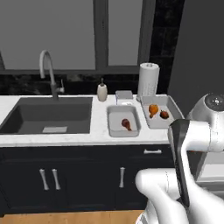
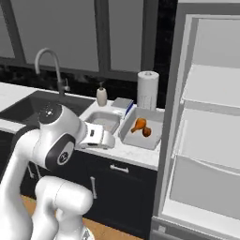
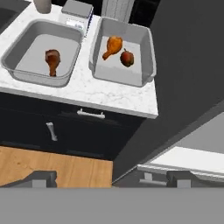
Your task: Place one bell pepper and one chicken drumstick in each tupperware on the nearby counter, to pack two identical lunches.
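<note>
Two grey tupperware tubs stand side by side on the white counter (image 3: 109,94). In the left tupperware (image 3: 17,70) lies a dark reddish-brown chicken drumstick (image 3: 52,61) alone. The right tupperware (image 3: 148,52) holds a bright orange chicken drumstick (image 3: 113,47) with a dark orange-red bell pepper (image 3: 127,57) right beside it. The base views show the same tubs (image 1: 114,129) (image 1: 173,107) (image 2: 133,140) and food (image 1: 127,124) (image 1: 153,109) (image 1: 164,114) (image 2: 138,124). My gripper (image 3: 113,179) is open and empty, held back from the counter's front edge over the wooden floor and looking down at the tubs.
A dark sink (image 1: 48,114) with a curved faucet (image 1: 47,72) lies left of the tubs. A soap bottle (image 1: 102,92), a small box (image 1: 124,96) and a paper towel roll (image 1: 148,78) stand behind them. An open fridge (image 2: 208,117) stands right of the counter, its dark side (image 3: 183,65) close.
</note>
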Available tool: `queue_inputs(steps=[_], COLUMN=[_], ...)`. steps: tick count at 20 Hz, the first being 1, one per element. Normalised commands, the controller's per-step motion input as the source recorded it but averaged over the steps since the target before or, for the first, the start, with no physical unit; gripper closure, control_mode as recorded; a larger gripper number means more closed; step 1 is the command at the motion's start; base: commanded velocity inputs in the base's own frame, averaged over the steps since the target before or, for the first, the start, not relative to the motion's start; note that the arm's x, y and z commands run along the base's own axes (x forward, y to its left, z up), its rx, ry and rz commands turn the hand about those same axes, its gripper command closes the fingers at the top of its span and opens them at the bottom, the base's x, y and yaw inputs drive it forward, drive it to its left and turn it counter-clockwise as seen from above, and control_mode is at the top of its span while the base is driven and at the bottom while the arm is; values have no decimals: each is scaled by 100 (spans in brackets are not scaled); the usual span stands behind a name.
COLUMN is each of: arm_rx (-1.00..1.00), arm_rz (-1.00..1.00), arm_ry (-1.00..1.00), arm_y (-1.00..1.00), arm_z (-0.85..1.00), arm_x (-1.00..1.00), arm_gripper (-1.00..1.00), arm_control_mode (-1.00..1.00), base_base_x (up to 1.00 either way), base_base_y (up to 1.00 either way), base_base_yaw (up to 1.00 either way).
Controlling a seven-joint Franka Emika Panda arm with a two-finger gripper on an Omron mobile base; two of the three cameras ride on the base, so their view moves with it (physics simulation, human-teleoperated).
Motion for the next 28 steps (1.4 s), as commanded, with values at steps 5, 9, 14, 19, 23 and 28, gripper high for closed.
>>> queue_inputs(steps=[5, 9, 14, 19, 23, 28], arm_rx=[0, 0, 0, 0, 0, 0], arm_rz=[0, 0, 0, 0, 0, 0], arm_ry=[0, 0, 0, 0, 0, 0], arm_y=[0, 0, 0, 0, 0, 0], arm_z=[0, 0, 0, 0, 0, 0], arm_x=[0, 0, 0, 0, 0, 0], arm_gripper=[-100, -100, -100, -100, -100, -100], arm_control_mode=[100, 100, 100, 100, 100, 100], base_base_x=[-100, -53, 34, 57, 58, 60], base_base_y=[-97, -100, -86, -55, -58, -48], base_base_yaw=[1, 0, 12, 6, -5, -25])
